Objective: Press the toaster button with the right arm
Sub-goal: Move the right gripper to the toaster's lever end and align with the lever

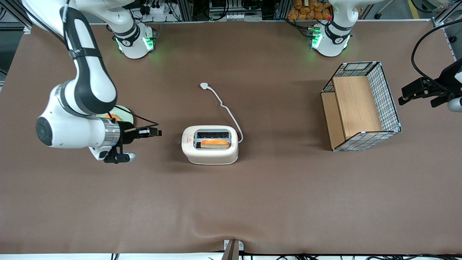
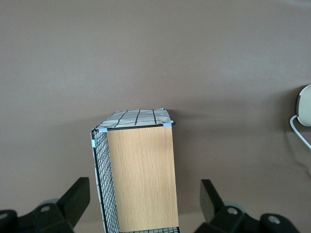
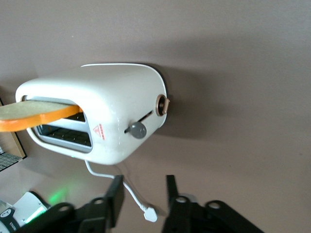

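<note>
Hovering narrowly parted and empty, your pincer (image 1: 158, 132) sits level with the toaster button (image 3: 138, 129), apart from the toaster (image 1: 210, 144) mid-counter, so the press remains undone.

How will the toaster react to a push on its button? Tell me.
The toaster looks small and light, unanchored on the table, so probably slides. Its loose cord likely won't hold it. The gripper, open, hovers beside the toaster button.
</note>
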